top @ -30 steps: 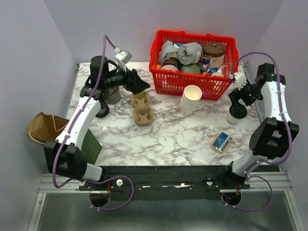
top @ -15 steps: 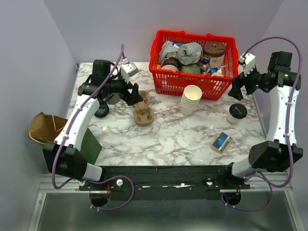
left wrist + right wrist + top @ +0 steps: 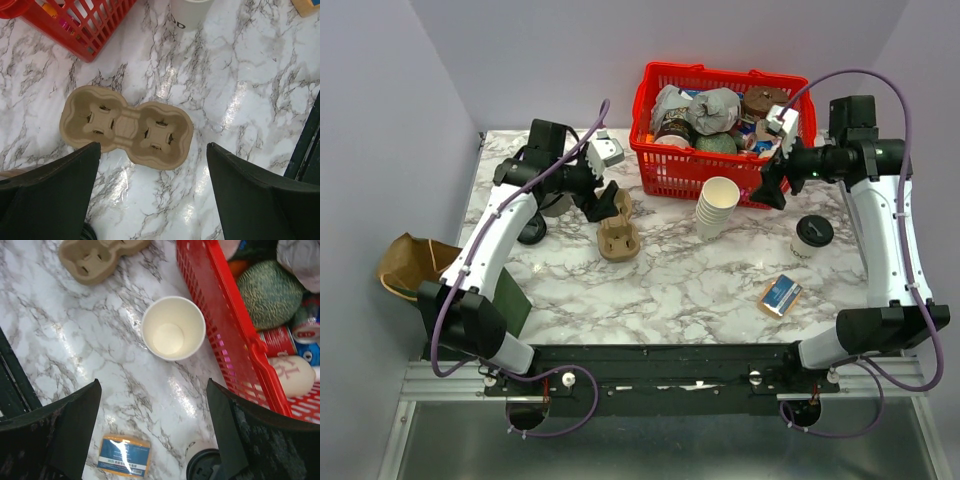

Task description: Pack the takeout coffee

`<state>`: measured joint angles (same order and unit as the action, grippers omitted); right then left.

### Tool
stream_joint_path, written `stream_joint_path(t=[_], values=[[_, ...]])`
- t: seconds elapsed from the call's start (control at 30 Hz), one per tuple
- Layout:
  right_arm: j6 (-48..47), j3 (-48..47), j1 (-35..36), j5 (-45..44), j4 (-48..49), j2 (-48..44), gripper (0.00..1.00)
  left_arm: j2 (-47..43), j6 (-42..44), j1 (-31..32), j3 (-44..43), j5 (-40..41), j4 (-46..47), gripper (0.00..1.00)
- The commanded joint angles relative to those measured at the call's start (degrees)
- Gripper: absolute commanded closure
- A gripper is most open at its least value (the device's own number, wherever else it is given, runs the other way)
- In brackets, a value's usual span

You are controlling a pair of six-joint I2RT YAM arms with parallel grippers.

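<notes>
Both pincers are spread wide and hold nothing. Left gripper [image 3: 152,148] hangs over the pulp cup carrier [image 3: 127,125], which lies flat, wells up, just beside the red basket [image 3: 670,172]. Its long axis runs roughly away from the arm bases. The lidded coffee cup [image 3: 812,233] stands upright on the table's right side, below the right gripper [image 3: 152,386]. The cup wall is likely thin and crushable, so grab mid-wall under the lid and keep it vertical. The carrier looks light and stiff; pinch its rim.

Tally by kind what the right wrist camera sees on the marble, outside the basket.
Cup carrier: 1
White paper cup stack: 1
Lidded coffee cup: 1
Blue-and-orange box: 1
Total: 4
</notes>
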<state>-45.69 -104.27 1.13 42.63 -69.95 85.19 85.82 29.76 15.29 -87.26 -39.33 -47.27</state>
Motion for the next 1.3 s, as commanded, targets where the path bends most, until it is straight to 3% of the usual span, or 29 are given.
stream_joint_path(t=[0.0,0.17,0.37,0.7,1.27], values=[[2.98,-3.04,5.63,-0.36,0.43,0.24,0.07,-1.36,-2.41,0.71,1.13,2.86,0.42,0.07],[8.85,-4.45,8.01,0.08,3.23,1.47,0.08,1.97,-4.79,2.11,-0.45,8.89,-1.68,0.22],[20.2,-4.36,8.1,-5.1,8.6,0.59,0.08,3.22,-19.64,3.87,1.47,15.78,2.96,0.31],[25.04,-3.31,8.1,-5.46,10.01,0.33,0.08,7.86,-45.9,8.44,6.14,30.01,9.39,0.26],[23.9,2.4,8.02,-5.19,12.56,-2.13,0.08,18.42,-52.7,8.44,0.43,34.05,5.96,0.29]])
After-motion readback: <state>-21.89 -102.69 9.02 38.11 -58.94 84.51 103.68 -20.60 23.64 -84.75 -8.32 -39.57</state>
